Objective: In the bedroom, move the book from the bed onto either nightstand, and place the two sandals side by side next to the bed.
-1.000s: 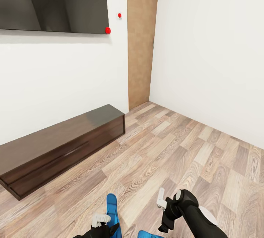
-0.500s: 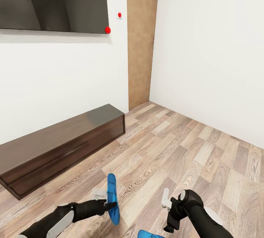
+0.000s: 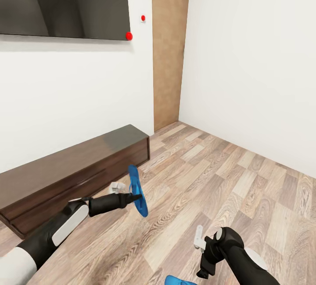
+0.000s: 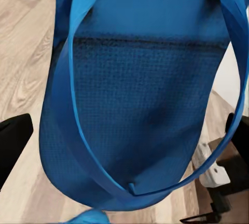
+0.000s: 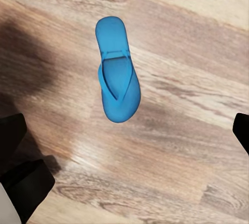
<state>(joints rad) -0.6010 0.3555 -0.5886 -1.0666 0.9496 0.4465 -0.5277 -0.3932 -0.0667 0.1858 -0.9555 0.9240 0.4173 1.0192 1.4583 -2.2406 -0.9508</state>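
We find the left gripper (image 3: 134,197) clamped on 1 blue sandal (image 3: 137,190), held on edge in the air near the dark bench (image 3: 74,175); the right gripper (image 3: 199,256) hangs with its jaws spread above the other sandal (image 5: 116,76), which lies flat on the plank floor (image 3: 228,188).

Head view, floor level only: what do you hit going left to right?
Long dark bench unit → left gripper holding a blue sandal lifted off the floor → second blue sandal at the bottom edge → right gripper.
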